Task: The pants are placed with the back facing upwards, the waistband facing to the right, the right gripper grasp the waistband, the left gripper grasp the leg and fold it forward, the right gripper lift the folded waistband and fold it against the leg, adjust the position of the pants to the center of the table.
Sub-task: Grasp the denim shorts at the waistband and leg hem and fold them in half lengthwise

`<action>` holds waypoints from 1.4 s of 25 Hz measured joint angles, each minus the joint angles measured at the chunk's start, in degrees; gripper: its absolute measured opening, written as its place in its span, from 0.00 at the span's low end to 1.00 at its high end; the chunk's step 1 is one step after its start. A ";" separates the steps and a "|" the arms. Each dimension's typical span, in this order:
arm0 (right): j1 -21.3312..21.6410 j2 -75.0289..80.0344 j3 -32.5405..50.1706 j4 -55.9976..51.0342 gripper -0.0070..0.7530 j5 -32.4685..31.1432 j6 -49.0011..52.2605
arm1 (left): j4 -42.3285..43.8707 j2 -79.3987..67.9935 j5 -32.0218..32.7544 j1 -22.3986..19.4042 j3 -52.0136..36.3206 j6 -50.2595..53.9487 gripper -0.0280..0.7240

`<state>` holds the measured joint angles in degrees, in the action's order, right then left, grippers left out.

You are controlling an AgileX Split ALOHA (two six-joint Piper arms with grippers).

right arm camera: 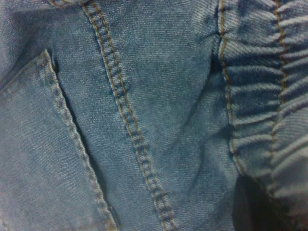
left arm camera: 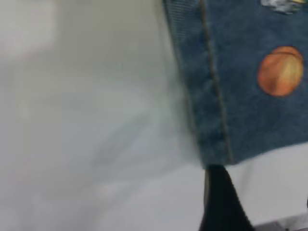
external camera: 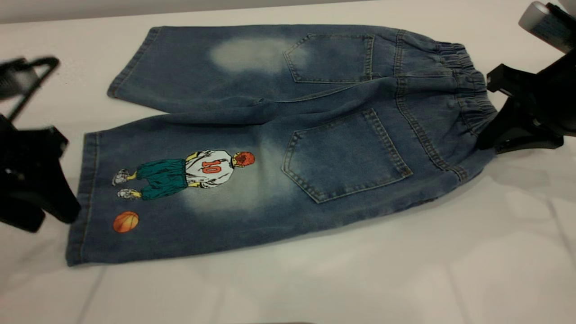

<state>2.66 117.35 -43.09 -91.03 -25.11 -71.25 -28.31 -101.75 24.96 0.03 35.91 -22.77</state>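
Nearest the exterior camera: bare stretch of the large, smooth white table (external camera: pixel 315 288), with the short blue denim pants (external camera: pixel 279 139) lying flat beyond it, back pockets up, gathered elastic waistband (external camera: pixel 468 94) toward the right. Start layout matches the task.

Left edge: the left gripper (external camera: pixel 31 189), a black plastic claw, sits just beside the hem of the printed leg (external camera: pixel 180 198) (basketball player in white number-10 shirt and green shorts, orange ball (external camera: pixel 125 222) near the hem). Left wrist view shows one dark fingertip (left arm camera: pixel 221 197) at the hem corner, table beneath; whether it touches the cloth cannot be told. Finger spread: cannot tell from either view. No denim appears lifted here.

Centre: both legs lie fully extended and side by side, the plain leg (external camera: pixel 202 67) on the far side. No fold anywhere.

Right edge: the right gripper (external camera: pixel 513 112), a black angular plastic claw with a grey cylindrical part above, is at the waistband, its black fingers (external camera: pixel 504 130) against the elastic edge. Right wrist view is filled with denim and gathered elastic at very close range. Whether the fingers are spread or pinching the band: cannot tell.

Progress, judged: only the approach is done. Left to do: confirm both grasps, fold the leg forward, fold waistband against leg, centre the pants.
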 joint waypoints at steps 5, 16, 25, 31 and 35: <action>0.00 0.00 0.00 0.00 0.06 0.00 -0.36 | -0.18 -5.07 -1.92 0.00 0.47 0.00 0.53; 0.00 0.00 0.00 0.00 0.06 0.00 -0.56 | -4.90 -9.86 -2.89 0.00 0.48 -3.24 0.53; 0.00 0.00 0.00 0.00 0.06 0.00 -0.62 | -6.86 -10.59 -4.23 0.00 0.52 -4.61 0.53; 0.00 0.00 0.00 0.00 0.06 0.00 -0.62 | -7.29 -10.59 -4.83 0.00 0.52 -4.93 0.36; 0.00 0.00 0.00 0.00 0.06 0.00 -0.74 | -7.29 -10.59 -4.87 0.00 0.52 -4.98 0.16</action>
<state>2.66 117.35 -43.09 -91.03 -25.11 -71.99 -35.59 -112.33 20.09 0.04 36.43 -27.74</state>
